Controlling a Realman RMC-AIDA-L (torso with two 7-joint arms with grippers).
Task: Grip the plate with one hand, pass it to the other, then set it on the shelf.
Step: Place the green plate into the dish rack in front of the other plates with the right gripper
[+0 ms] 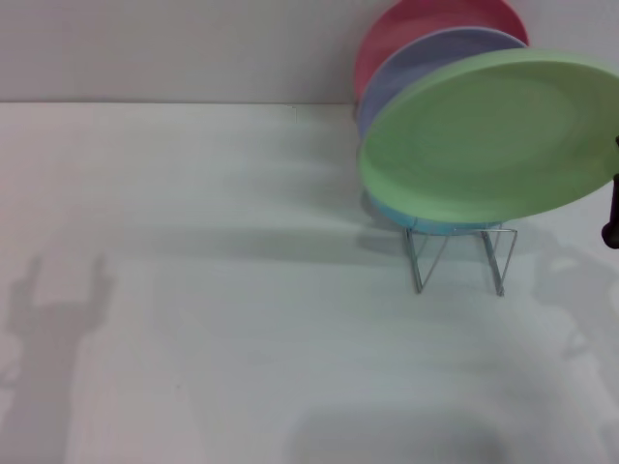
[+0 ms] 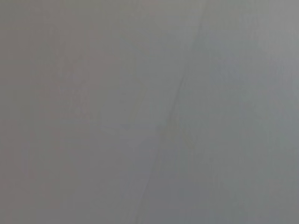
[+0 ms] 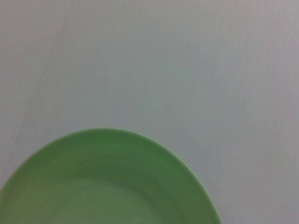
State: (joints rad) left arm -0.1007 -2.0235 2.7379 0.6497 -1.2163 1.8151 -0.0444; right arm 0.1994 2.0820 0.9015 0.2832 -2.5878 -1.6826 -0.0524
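Green plate (image 1: 488, 135) hovers above shelf (image 1: 459, 253).

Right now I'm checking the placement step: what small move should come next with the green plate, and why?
Probably lower the plate toward a free slot at the near end of the shelf. It hangs tilted in front of the rack, held at the head view's right edge by the right gripper, while the turquoise plate, lavender plate and pink plate already stand there.

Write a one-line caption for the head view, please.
Green plate held tilted in the air above the wire rack, where blue, lavender and red plates already stand.
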